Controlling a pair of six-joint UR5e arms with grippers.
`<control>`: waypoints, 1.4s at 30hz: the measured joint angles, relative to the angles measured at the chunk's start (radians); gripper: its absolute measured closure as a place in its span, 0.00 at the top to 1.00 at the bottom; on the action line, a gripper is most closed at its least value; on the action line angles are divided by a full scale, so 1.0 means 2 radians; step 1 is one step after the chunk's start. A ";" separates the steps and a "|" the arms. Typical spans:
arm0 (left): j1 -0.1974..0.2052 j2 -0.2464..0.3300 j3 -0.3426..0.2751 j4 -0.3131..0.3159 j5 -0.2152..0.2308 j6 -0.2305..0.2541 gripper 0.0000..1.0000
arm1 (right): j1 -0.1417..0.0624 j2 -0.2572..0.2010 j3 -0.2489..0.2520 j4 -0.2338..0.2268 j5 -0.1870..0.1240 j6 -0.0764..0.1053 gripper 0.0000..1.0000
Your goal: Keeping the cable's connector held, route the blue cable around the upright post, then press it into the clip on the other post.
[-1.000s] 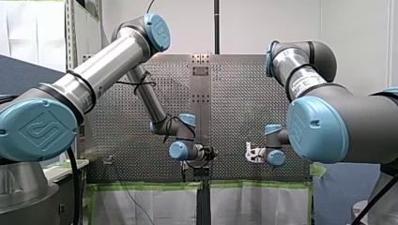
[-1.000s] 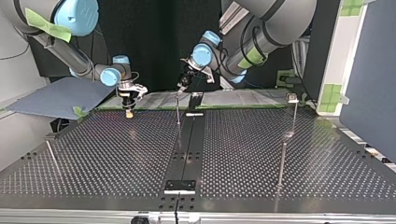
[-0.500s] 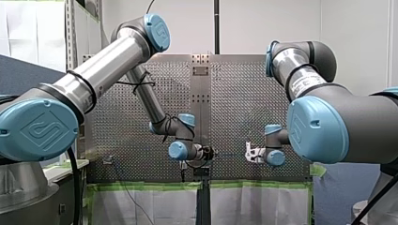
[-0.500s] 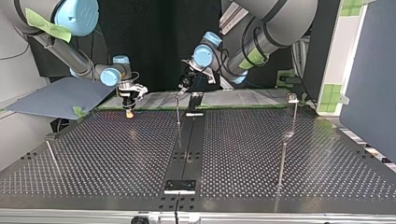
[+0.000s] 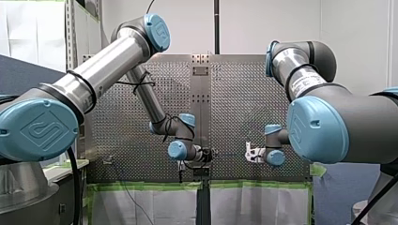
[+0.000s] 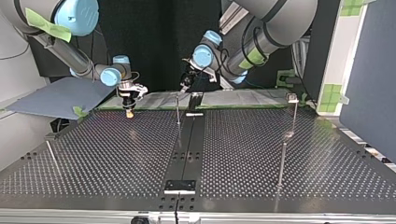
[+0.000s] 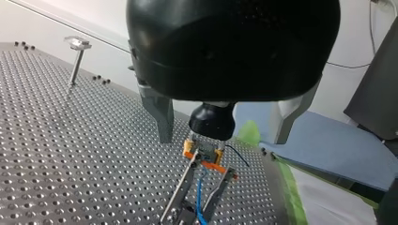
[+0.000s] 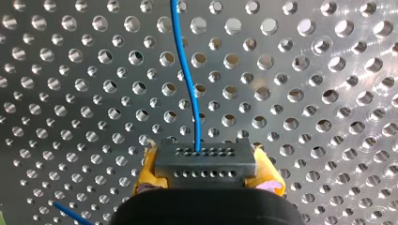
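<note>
My right end effector [image 8: 206, 174] pinches the dark connector [image 8: 205, 159] between its yellow pads [image 8: 145, 171], in front of the upright perforated panel [image 8: 328, 93]. The blue cable [image 8: 187, 84] leaves the connector's face and runs straight ahead of that end effector, in front of the panel's holes. My left end effector [image 7: 221, 139] has its metal fingers [image 7: 162, 117] spread wide, gripping nothing; the right end effector shows ahead of it, between them. In the top view a thin upright post [image 6: 178, 109] stands just below my left end effector, and a clip post [image 6: 293, 112] stands well off to its side.
</note>
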 joint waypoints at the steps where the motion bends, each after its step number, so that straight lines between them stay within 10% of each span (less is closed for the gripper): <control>1: 0.000 0.000 0.000 -0.003 -0.002 0.001 1.00 | 0.000 0.000 0.000 0.000 0.000 0.000 0.00; 21: -0.037 0.037 -0.026 -0.055 -0.048 0.043 1.00 | -0.002 0.000 0.000 0.001 -0.001 0.000 0.00; 28: -0.064 0.074 -0.062 -0.074 -0.085 0.015 1.00 | 0.000 -0.001 0.000 0.000 -0.002 0.001 0.00; 42: -0.047 0.141 -0.130 -0.018 -0.111 -0.031 1.00 | 0.002 -0.001 0.000 0.005 -0.007 0.001 0.00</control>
